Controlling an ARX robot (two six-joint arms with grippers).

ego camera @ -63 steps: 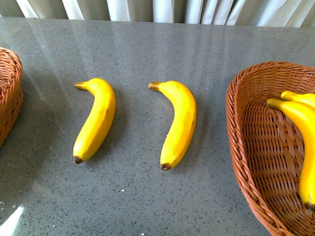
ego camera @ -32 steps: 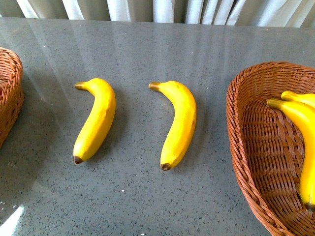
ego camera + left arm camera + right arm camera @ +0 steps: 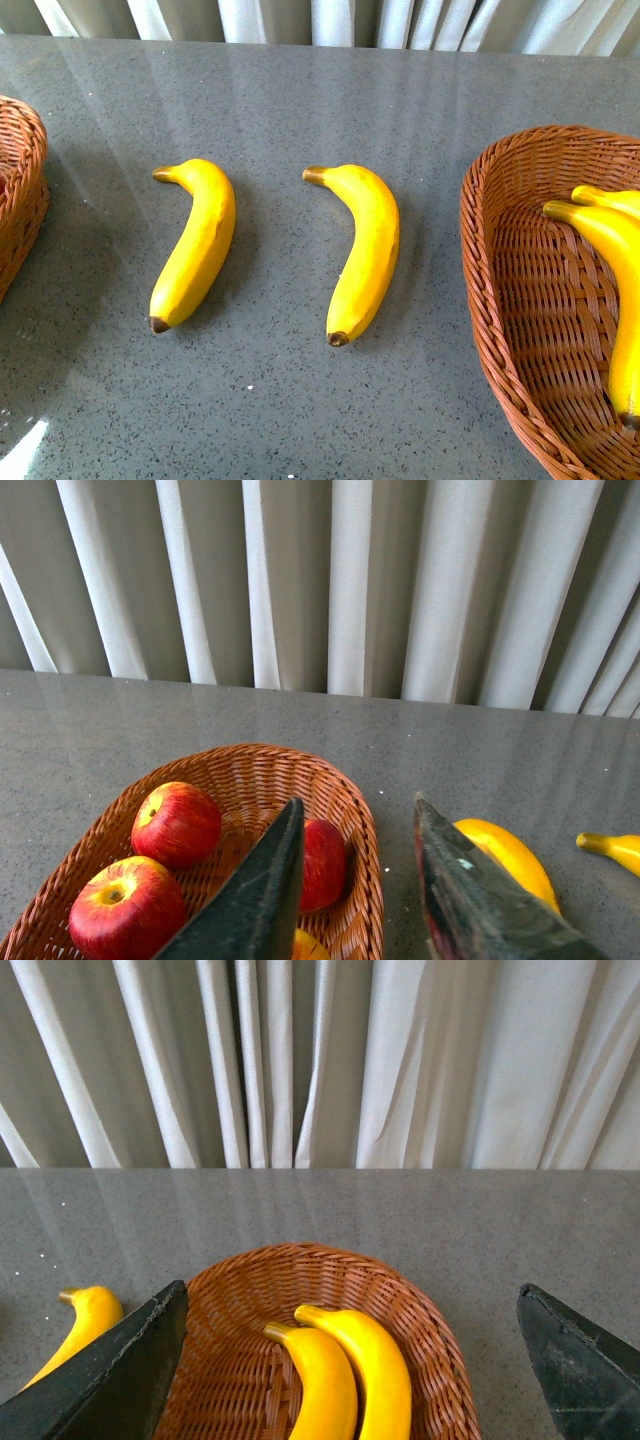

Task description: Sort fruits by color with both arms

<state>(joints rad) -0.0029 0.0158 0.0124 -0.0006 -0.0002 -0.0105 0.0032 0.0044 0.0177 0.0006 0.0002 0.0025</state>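
Note:
Two yellow bananas lie on the grey table in the front view, one at the left (image 3: 195, 243) and one in the middle (image 3: 364, 250). Two more bananas (image 3: 620, 260) lie in the right wicker basket (image 3: 500, 300). No arm shows in the front view. In the left wrist view my left gripper (image 3: 352, 815) is open and empty above the rim of a wicker basket (image 3: 360, 880) holding several red apples (image 3: 176, 823), with a banana (image 3: 505, 855) beside it. In the right wrist view my right gripper (image 3: 352, 1305) is wide open and empty above the basket (image 3: 420, 1330) with two bananas (image 3: 350, 1375).
The left basket's edge (image 3: 25, 190) shows at the left border of the front view. White curtains (image 3: 320, 20) hang behind the table's far edge. A banana (image 3: 85, 1320) lies on the table outside the right basket in the right wrist view.

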